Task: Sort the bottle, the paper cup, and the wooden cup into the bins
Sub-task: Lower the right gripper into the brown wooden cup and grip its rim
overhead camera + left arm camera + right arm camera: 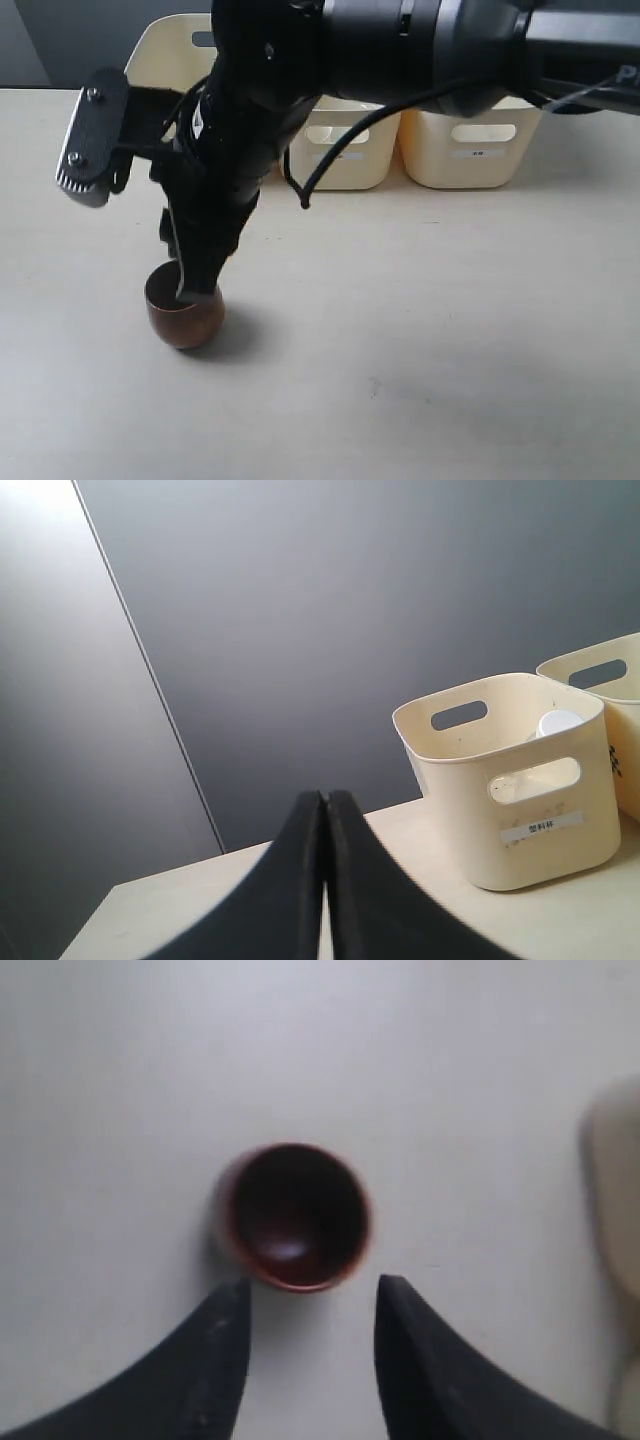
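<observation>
While the left end effector (325,810) sits pressed together near the bins (510,780), the right end effector (310,1295) – fingers spread – hangs over the upright wooden cup (292,1215) on the worktop (480,1080).

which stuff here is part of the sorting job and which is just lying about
Job:
wooden cup
bins
white-capped thing, maybe the bottle, in one bin
right gripper, fingers apart over the cup

Lying about:
nothing loose that I can see; only the table
</observation>
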You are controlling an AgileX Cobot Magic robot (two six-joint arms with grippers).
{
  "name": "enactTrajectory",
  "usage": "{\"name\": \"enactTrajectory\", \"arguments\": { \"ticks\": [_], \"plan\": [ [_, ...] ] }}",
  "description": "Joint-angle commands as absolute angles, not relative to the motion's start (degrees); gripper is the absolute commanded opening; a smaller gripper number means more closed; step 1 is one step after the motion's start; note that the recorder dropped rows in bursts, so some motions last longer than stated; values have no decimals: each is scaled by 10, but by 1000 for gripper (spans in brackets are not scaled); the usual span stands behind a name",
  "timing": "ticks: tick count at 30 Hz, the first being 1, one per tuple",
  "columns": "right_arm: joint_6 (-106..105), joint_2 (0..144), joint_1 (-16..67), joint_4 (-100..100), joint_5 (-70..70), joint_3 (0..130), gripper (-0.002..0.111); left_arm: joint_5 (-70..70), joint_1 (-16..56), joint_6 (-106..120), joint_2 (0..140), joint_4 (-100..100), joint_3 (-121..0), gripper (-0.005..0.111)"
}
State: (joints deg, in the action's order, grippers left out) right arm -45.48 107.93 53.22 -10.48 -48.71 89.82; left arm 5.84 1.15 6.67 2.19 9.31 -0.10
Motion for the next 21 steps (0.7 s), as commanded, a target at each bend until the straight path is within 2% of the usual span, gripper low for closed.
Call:
{"name": "enactTrajectory", "arguments": {
  "ticks": [1,9,15,21],
  "plan": [
    [-516,1081,533,-197,-556,899,39,61,12,65,21,93,0,0],
    [-535,1127,533,-199,-516,899,39,61,12,65,21,93,0,0],
    [-540,1165,533,-187,-494,899,58,61,12,65,21,93,0,0],
    [-549,1180,533,-187,-455,899,59,61,12,65,21,93,0,0]
  ]
}}
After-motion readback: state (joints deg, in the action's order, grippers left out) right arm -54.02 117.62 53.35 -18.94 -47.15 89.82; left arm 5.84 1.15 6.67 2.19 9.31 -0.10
